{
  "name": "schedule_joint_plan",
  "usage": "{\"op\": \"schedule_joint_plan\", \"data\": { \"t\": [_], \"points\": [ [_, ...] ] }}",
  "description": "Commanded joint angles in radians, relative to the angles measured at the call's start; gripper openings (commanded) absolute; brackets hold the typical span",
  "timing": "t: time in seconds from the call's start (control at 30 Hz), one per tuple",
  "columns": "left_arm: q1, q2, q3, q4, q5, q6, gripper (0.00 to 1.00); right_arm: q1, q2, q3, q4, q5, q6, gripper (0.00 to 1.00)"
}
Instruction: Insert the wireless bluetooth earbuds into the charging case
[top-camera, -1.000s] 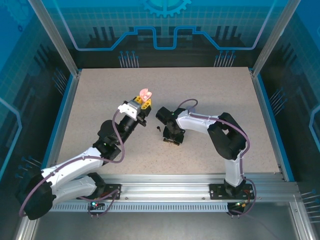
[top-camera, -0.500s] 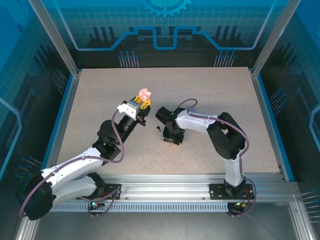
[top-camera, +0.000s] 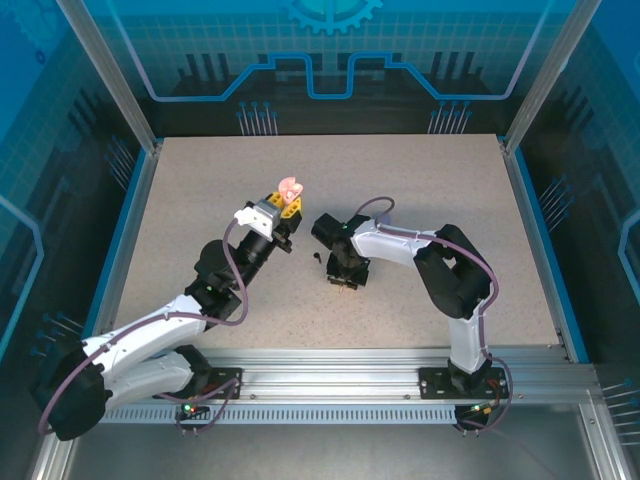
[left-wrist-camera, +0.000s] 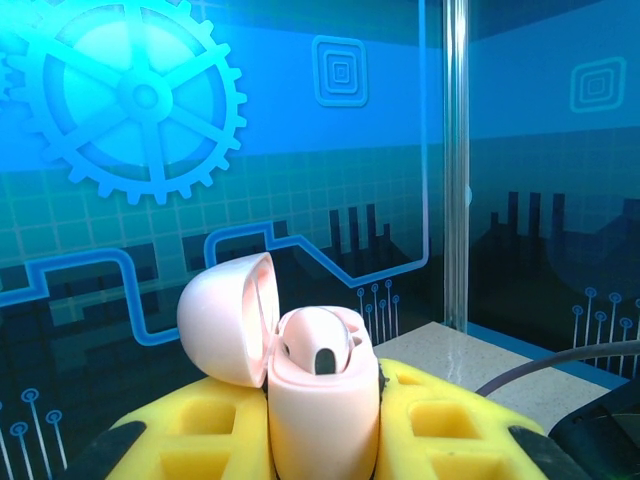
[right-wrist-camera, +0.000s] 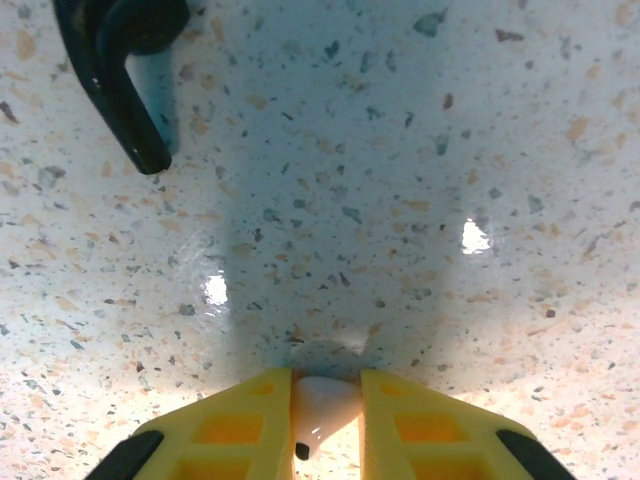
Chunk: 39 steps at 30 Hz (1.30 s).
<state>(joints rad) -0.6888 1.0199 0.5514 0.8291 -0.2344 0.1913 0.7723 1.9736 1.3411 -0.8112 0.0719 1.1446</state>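
My left gripper (top-camera: 283, 203) is shut on a pale pink charging case (left-wrist-camera: 320, 410) and holds it upright above the table. The case's lid (left-wrist-camera: 225, 320) is hinged open to the left, and one pale pink earbud (left-wrist-camera: 318, 345) sits in the case. My right gripper (right-wrist-camera: 325, 400) points down at the table, and its yellow fingers (right-wrist-camera: 240, 425) press on both sides of a second pale pink earbud (right-wrist-camera: 322, 408) that lies on the surface. In the top view this gripper (top-camera: 344, 283) is just right of the left one. A black earbud (right-wrist-camera: 125, 90) lies loose ahead and to the left.
The speckled table (top-camera: 430, 190) is walled by blue printed panels with metal posts. The black earbud (top-camera: 317, 257) lies between the two grippers, close to the right arm's wrist. A dark cable crosses the lower right of the left wrist view.
The right gripper's fingers have closed in on the pale pink earbud on the table. The left arm and the case have not moved.
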Motion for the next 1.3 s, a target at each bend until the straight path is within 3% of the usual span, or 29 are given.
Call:
{"op": "schedule_joint_plan", "data": {
  "t": [0.0, 0.1, 0.33, 0.73, 0.97, 1.27],
  "points": [
    [0.01, 0.003, -0.002, 0.038, 0.025, -0.018, 0.0, -0.004, 0.02, -0.004, 0.0, 0.03, -0.024, 0.17],
    [0.009, 0.006, -0.001, 0.035, 0.03, -0.022, 0.0, -0.002, 0.006, -0.014, 0.012, 0.032, -0.048, 0.11],
    [0.01, 0.003, 0.004, 0.024, 0.05, -0.032, 0.0, 0.006, -0.075, -0.073, 0.088, 0.074, -0.107, 0.1],
    [0.008, -0.015, 0.029, -0.028, 0.112, -0.035, 0.0, 0.019, -0.376, -0.148, 0.152, 0.244, -0.227, 0.12],
    [0.008, -0.009, 0.061, -0.064, 0.172, -0.039, 0.0, -0.008, -0.574, -0.029, 0.146, 0.319, -0.397, 0.14],
    [0.008, 0.02, 0.101, -0.078, 0.263, -0.036, 0.0, -0.045, -0.674, 0.186, 0.218, 0.238, -0.633, 0.14]
  ]
}}
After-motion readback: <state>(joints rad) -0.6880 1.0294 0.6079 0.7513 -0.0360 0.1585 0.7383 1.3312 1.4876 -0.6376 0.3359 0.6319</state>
